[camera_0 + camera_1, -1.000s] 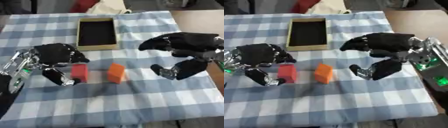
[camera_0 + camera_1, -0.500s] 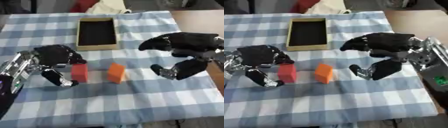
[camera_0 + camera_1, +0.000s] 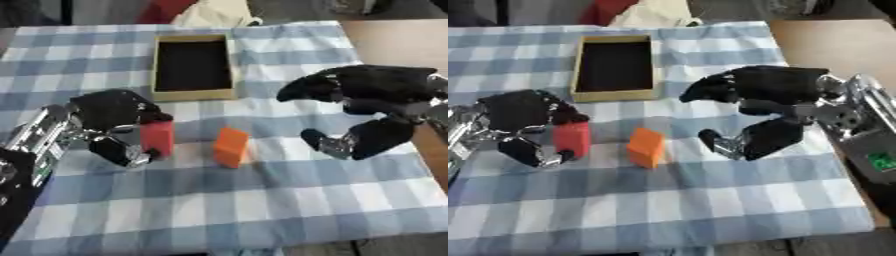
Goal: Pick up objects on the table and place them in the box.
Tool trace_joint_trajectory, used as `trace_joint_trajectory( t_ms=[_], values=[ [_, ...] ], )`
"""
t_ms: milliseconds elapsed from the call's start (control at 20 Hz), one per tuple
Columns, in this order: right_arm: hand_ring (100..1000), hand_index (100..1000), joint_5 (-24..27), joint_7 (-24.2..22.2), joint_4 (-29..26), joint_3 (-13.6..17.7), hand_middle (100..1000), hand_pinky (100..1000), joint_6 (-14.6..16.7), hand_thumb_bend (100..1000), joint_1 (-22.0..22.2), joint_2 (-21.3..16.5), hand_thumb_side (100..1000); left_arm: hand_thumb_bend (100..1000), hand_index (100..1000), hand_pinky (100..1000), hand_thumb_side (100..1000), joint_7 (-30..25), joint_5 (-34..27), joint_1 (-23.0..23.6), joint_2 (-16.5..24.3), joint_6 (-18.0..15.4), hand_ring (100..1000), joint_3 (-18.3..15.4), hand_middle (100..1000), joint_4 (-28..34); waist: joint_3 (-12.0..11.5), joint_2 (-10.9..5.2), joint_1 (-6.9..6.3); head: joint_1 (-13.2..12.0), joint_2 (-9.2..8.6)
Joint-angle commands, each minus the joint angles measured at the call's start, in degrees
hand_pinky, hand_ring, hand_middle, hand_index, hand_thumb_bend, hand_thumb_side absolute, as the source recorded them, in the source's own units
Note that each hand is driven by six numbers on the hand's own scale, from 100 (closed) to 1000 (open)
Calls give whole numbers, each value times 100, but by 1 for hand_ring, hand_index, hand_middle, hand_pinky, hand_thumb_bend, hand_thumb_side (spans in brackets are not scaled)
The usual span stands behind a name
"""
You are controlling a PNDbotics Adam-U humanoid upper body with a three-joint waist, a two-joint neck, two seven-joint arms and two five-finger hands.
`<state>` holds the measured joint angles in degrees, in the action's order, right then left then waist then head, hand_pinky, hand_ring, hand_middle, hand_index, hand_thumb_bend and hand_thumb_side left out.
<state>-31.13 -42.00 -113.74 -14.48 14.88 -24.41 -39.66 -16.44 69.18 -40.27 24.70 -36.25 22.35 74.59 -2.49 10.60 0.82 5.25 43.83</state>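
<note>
While a blue-and-white checked cloth (image 3: 262, 210) covers the table, the robot's left hand (image 3: 109, 117) closes around a red block (image 3: 158, 138) on the near left, its fingers (image 3: 150, 114) curled over the block's top and its thumb (image 3: 122, 154) hooked in beside the lower edge. The block stands upright within that grasp, and whether it rests on the cloth or is lifted off it cannot be told. Just to its right, apart from both hands, an orange block (image 3: 231, 146) sits on the cloth, tilted slightly. Farther right, the right hand (image 3: 776, 110) hovers with its fingers spread wide from the thumb (image 3: 728, 144), holding nothing; the orange block lies near the thumb's tip but clear of it. Beyond the blocks, toward the far side of the table, an open box (image 3: 192, 93) with tan walls and a dark interior lies with nothing visible inside, close behind the left hand and well apart from the right.
</note>
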Motion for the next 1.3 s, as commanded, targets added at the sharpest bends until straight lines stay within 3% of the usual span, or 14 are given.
trace_joint_trajectory(
  t_ms=[50, 200, 400, 450, 500, 650, 750, 950, 1300],
  values=[
    [859, 1000, 22, -6, -85, 51, 921, 912, 4, 100, -51, -106, 946, 206, 971, 694, 1000, 12, -97, -54, 35, 16, 730, -69, 741, 41, 0, -69, 5, 15, 18],
    [859, 1000, 20, -5, -85, 52, 921, 912, 2, 100, -46, -111, 946, 205, 969, 689, 1000, -40, -166, -47, 52, 3, 723, -59, 734, 78, 1, -68, 5, 15, 20],
    [858, 1000, 21, -4, -85, 51, 921, 912, 2, 100, -50, -107, 946, 197, 927, 644, 989, -79, -247, -42, 64, -48, 626, -28, 615, 111, 0, -70, 0, 19, 19],
    [858, 1000, 20, -3, -85, 52, 921, 912, 1, 100, -49, -107, 948, 187, 907, 639, 910, -76, -278, -39, 68, -64, 555, -23, 525, 127, 0, -70, -2, 19, 19],
    [858, 1000, 18, -3, -85, 54, 921, 912, -2, 100, -46, -107, 949, 184, 904, 636, 900, -61, -322, -34, 75, -79, 546, -18, 513, 152, 0, -70, -3, 19, 18],
    [858, 1000, 10, -2, -85, 55, 921, 912, -10, 100, -37, -107, 949, 151, 862, 605, 692, 24, -533, -15, 110, -92, 437, -20, 349, 273, -1, -71, -8, 27, 19],
    [858, 1000, 9, -3, -85, 54, 921, 912, -12, 100, -33, -108, 948, 147, 843, 595, 596, 86, -724, -12, 149, -80, 420, -23, 305, 412, -2, -72, -12, 30, 20],
    [857, 1000, 7, -1, -85, 54, 918, 912, -16, 100, -28, -106, 947, 123, 832, 589, 488, 137, -1172, -45, 249, -19, 407, -32, 284, 786, -5, -74, -21, 33, 25],
    [857, 1000, 6, 1, -85, 53, 918, 912, -21, 100, -15, -109, 945, 136, 831, 590, 387, -4, -1853, -266, 308, 276, 407, -203, 284, 1166, -1, -92, -22, 37, 29]
  ],
)
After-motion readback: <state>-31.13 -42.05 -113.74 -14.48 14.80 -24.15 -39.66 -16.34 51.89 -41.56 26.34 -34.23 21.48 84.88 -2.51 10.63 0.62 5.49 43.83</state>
